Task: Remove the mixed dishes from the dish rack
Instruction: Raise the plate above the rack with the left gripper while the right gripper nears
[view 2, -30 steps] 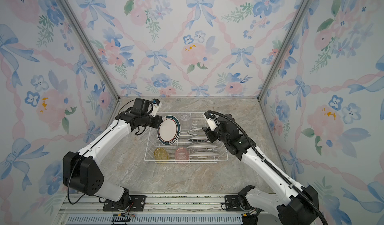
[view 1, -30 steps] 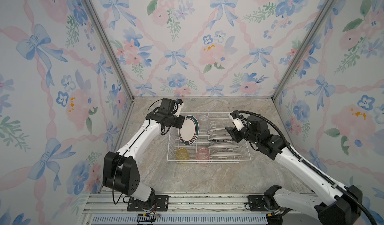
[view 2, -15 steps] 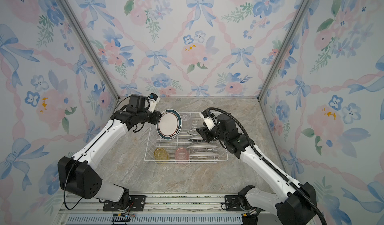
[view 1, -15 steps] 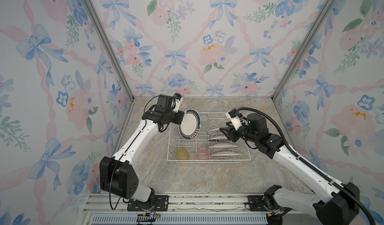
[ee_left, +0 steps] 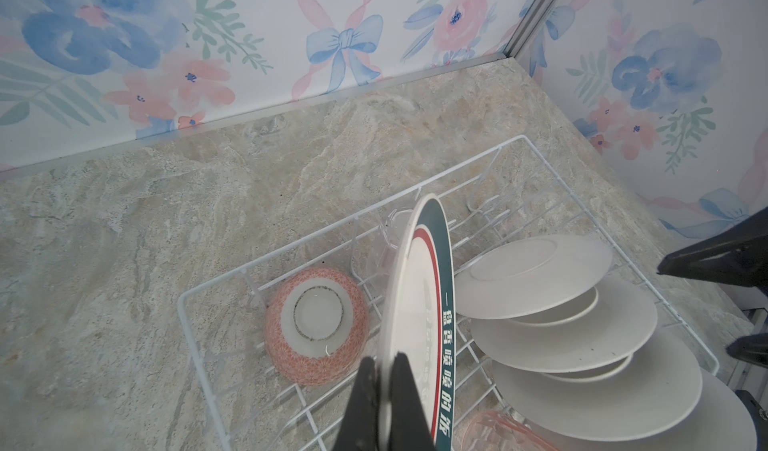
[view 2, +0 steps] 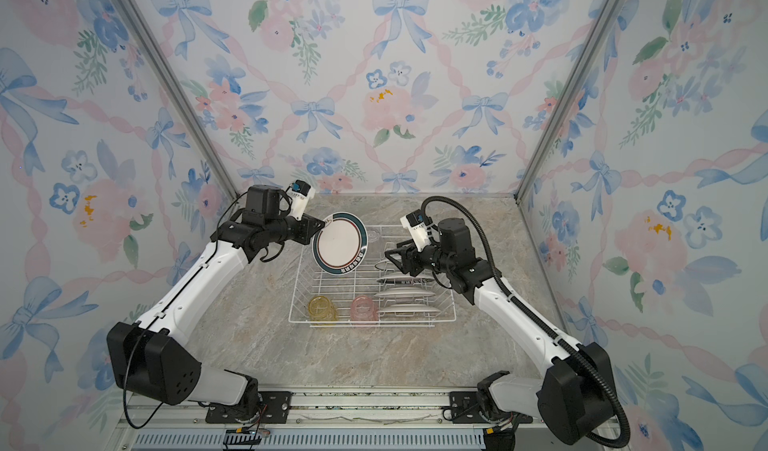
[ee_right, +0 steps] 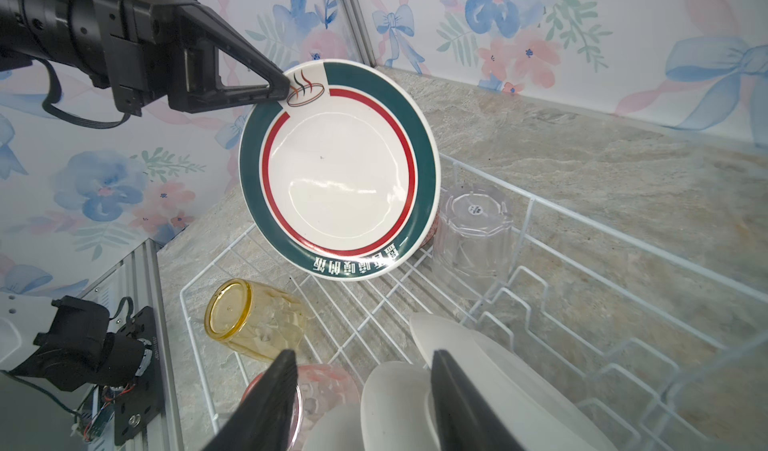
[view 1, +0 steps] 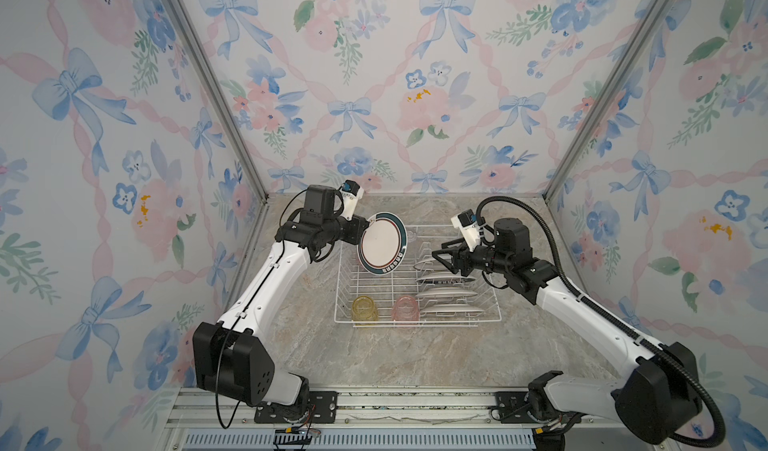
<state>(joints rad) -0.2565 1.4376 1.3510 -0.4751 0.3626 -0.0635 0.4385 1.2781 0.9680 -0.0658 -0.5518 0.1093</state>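
My left gripper [view 1: 369,223] [ee_left: 384,363] is shut on the rim of a white plate [view 1: 382,243] [ee_right: 340,170] with a green and red border. It holds the plate upright above the back left of the dish rack [view 1: 415,324] [view 2: 374,323]. My right gripper [view 1: 439,259] [ee_right: 361,355] hangs open and empty over several white plates [view 1: 446,293] [ee_left: 561,324] standing in the prongs. A yellow tumbler [view 1: 364,308] [ee_right: 249,320] and a pink tumbler [view 1: 405,308] lie near the rack's front. A clear tumbler [ee_right: 473,237] and an upturned pink-red bowl [ee_left: 318,326] sit at its back.
The rack rests on a marbled counter [view 1: 415,357] closed in by floral walls on three sides. Bare counter lies left of the rack [view 1: 307,303], in front of it and behind it [ee_left: 208,187]. Both arm bases sit on the front rail [view 1: 374,403].
The left gripper has lifted the green-rimmed plate higher out of the rack and a little toward the back. The right gripper has shifted slightly left over the standing plates, still open.
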